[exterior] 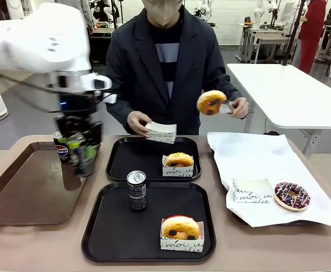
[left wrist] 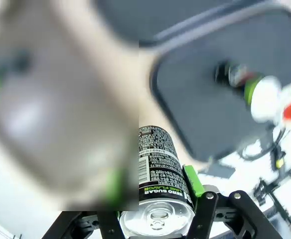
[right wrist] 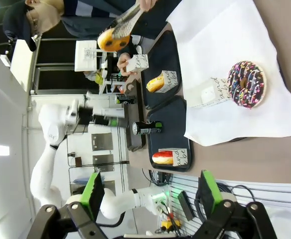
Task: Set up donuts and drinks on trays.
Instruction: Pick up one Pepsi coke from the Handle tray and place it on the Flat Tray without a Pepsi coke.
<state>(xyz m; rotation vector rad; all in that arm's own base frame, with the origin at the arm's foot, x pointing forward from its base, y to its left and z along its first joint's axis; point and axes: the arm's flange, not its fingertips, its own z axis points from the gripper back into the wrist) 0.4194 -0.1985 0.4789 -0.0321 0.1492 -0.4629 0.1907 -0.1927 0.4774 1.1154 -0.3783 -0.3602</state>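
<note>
A: Start closest to us. How do the pincers stand?

B: The right pincer [right wrist: 150, 194] has its jaws wide and holds nothing, well apart from the trays. On the counter [exterior: 35, 252], the near black tray [exterior: 97, 238] looks finished. It carries a glazed donut [exterior: 181, 226] in its "moi" holder and an upright grey-black can [exterior: 136, 190].

A: And the left one?

B: The left pincer [exterior: 80, 146] is clamped on a black can with green print [left wrist: 158, 169]. It grips the can across the body between the green pads, above the brown tray [exterior: 18, 187]. A Pepsi can [exterior: 60, 148] is just beside it.

A: So that can goes to the far black tray [exterior: 123, 170]?

B: I judge so, since that tray has a yellow donut [exterior: 178, 159] on its right side and no drink. Rise clear of the Pepsi can first and hold the can upright. Cross the rim with room to spare, then set the can on the bare left part, apart from the donut. Release only once the base sits flat.

A: Anything beyond?

B: The person is just past that tray. One hand [exterior: 137, 122] holds an empty paper holder [exterior: 161, 132]. The other hand [exterior: 240, 106] lifts a third donut [exterior: 211, 102] in tongs [exterior: 225, 107]. Keep to the tray's left, away from both.
</note>
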